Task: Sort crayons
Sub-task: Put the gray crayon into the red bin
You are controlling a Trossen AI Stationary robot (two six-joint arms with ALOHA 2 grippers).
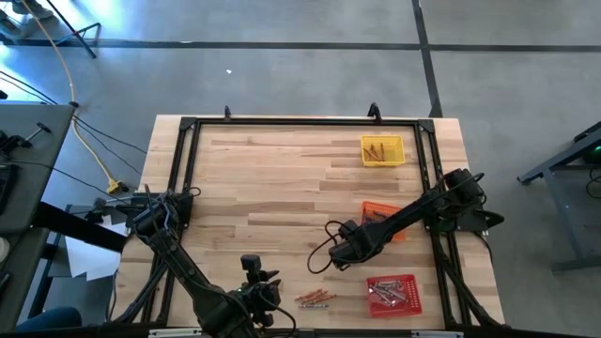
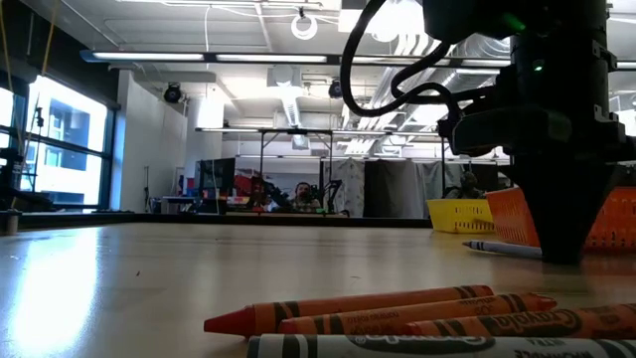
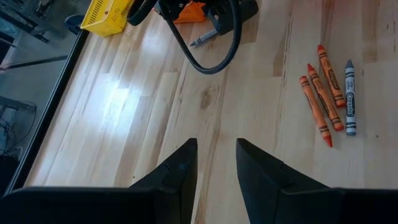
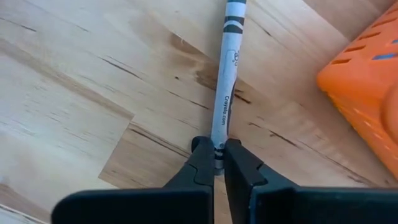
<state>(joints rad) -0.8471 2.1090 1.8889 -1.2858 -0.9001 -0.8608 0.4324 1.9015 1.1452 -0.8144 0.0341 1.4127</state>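
Observation:
A grey crayon (image 4: 224, 87) lies on the wooden table beside the orange tray (image 4: 367, 87). My right gripper (image 4: 216, 163) stands over one end of it, pointing down and shut on it. It also shows in the low view as my right gripper (image 2: 562, 254) with the grey crayon (image 2: 502, 247) stretching out along the table. Three orange crayons and a grey one (image 3: 328, 96) lie loose side by side near the table's front edge, the same loose crayons (image 1: 315, 299). My left gripper (image 3: 215, 165) hovers open above bare wood, short of them. My right gripper pinches the grey crayon's near end (image 4: 217, 152) between its two fingertips. The fingers come from above, pointing down, and stand across the crayon. The rest of the crayon stretches away from the fingers, level along the table top.
A yellow tray (image 1: 382, 150) with orange crayons stands at the far right. A red tray (image 1: 392, 293) with several grey crayons sits at the near right. A black frame (image 1: 188, 127) rims the table. Bare wood spreads over the middle and left.

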